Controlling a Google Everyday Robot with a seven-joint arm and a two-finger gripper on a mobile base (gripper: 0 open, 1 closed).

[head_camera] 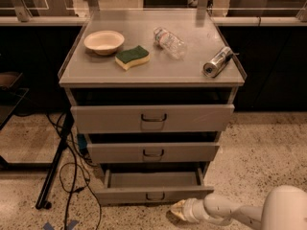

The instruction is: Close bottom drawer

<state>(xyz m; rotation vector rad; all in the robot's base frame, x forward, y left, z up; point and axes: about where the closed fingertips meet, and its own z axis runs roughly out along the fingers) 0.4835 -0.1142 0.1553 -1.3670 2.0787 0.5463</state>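
The grey metal cabinet has three drawers. The bottom drawer [153,193] is the lowest one, with a slim grey front, a small dark wire handle [155,196] and a plain grey interior [152,178]. It stands pulled out toward me. My gripper [178,210] is at the end of the white arm [230,211] that comes in from the lower right. It sits low near the floor, just in front of and below the drawer front's right half, close to it.
The middle drawer [153,152] and top drawer [152,118] stand slightly out. On the cabinet top [192,68] lie a bowl [103,41], a sponge [132,57], a plastic bottle [170,42] and a can [217,62]. Cables and a black stand leg [53,169] lie on the floor at left.
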